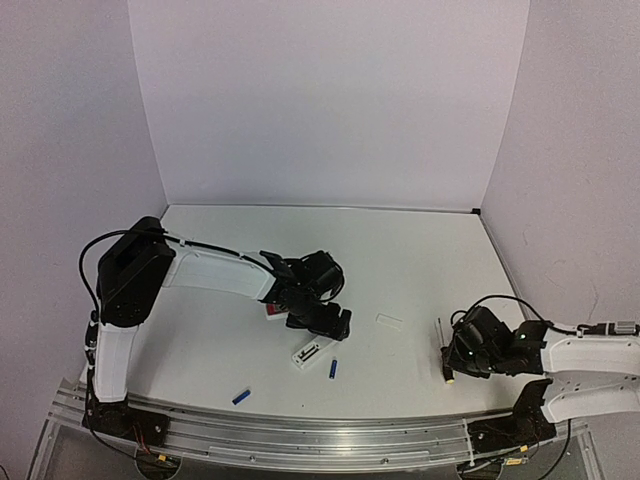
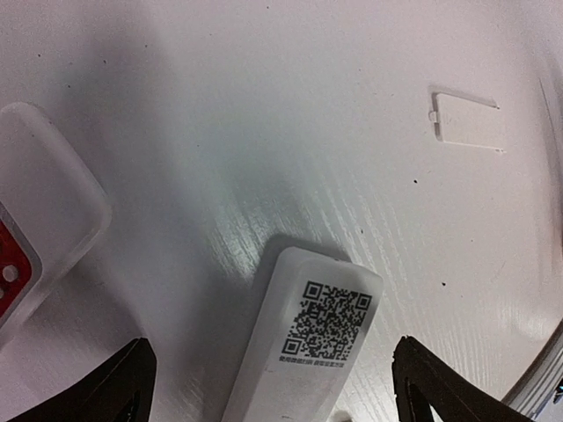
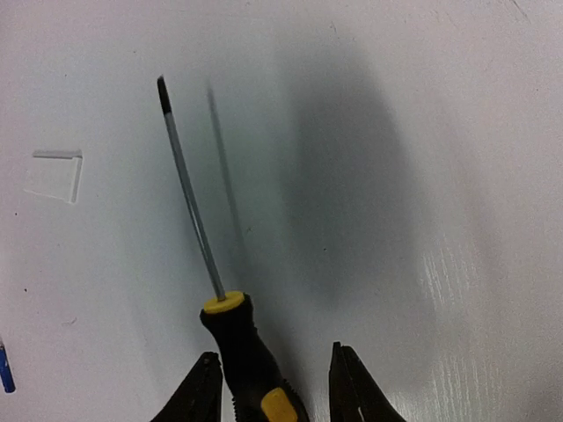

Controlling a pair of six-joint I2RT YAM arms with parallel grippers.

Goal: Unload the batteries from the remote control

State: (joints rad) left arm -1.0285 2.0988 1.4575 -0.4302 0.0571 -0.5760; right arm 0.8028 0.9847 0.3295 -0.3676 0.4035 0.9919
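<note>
The white remote control (image 1: 311,352) lies back up near the table's front. In the left wrist view its QR-code sticker (image 2: 327,321) faces up. My left gripper (image 1: 322,322) is open just above the remote's far end, and the remote (image 2: 299,369) lies between its spread jaws (image 2: 273,391), touching neither finger. Two blue batteries lie loose on the table, one (image 1: 333,368) just right of the remote and one (image 1: 241,397) nearer the front edge. My right gripper (image 1: 452,362) is open around the handle of a black-and-yellow screwdriver (image 3: 251,369).
A red-faced remote (image 1: 272,310) lies beside the left gripper, also in the left wrist view (image 2: 35,237). The white battery cover (image 1: 390,321) lies between the arms. The screwdriver shaft (image 3: 189,202) points away from the right gripper. Walls close in the back and sides.
</note>
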